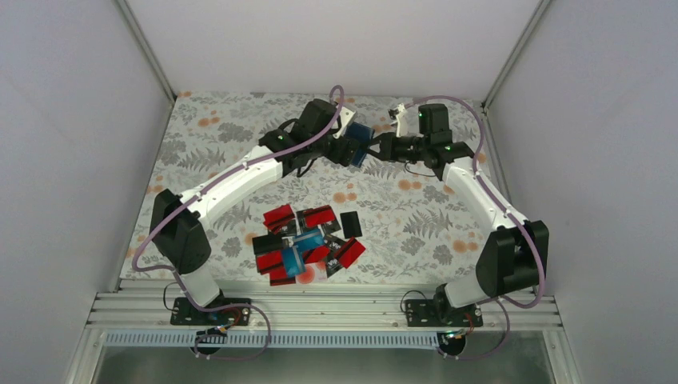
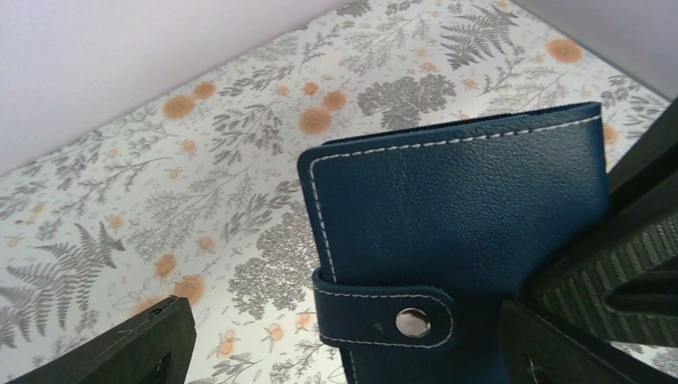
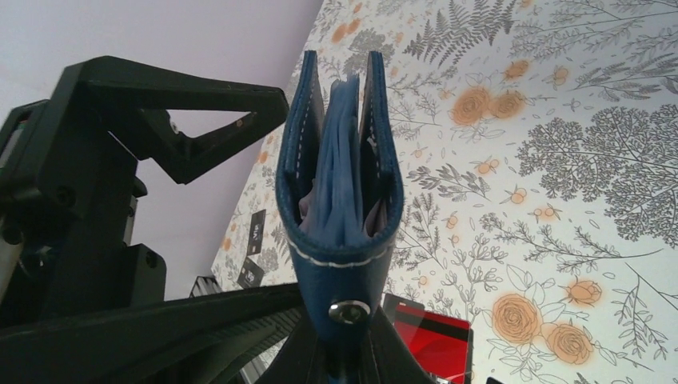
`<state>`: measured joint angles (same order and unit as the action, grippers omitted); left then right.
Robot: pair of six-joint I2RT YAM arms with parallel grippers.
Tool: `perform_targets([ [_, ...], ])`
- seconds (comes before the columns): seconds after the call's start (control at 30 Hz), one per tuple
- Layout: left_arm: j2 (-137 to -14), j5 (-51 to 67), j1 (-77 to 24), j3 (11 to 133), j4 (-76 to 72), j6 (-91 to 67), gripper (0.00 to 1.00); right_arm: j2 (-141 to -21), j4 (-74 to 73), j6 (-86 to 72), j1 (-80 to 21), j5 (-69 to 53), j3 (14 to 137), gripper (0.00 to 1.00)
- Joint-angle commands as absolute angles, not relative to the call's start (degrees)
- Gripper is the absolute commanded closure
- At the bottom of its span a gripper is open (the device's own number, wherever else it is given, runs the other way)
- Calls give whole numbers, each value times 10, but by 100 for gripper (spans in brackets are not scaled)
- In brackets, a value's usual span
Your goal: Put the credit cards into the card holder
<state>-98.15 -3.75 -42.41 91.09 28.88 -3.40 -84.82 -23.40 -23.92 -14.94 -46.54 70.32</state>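
Observation:
The navy card holder [image 1: 359, 138] is held off the table at the back centre, between both grippers. My right gripper [image 1: 377, 149] is shut on its spine; in the right wrist view my fingers [image 3: 345, 360] pinch it below a metal stud, and its top edges gape slightly over blue sleeves. My left gripper [image 1: 345, 150] is open, its jaws wide around the holder [image 2: 456, 208], with the left finger [image 2: 128, 348] well clear of it. The strap is snapped shut. The credit cards [image 1: 304, 240] lie in a loose pile near the front centre.
The pile holds red cards, a light blue card [image 1: 300, 254] and a black card [image 1: 350, 224] at its right. A red card [image 3: 428, 336] and black cards [image 3: 256, 232] show below in the right wrist view. White walls enclose the floral table [image 1: 448, 232].

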Motion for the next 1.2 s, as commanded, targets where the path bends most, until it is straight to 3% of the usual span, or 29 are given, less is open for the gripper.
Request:
perform_targets([
  [0.0,-1000,-102,-431,941,313,-23,7,-846,-237,-233,-156,-474,717,96],
  [1.17,-1066,-206,-431,958,361,-43,11,-840,-231,-237,-156,-495,734,96],
])
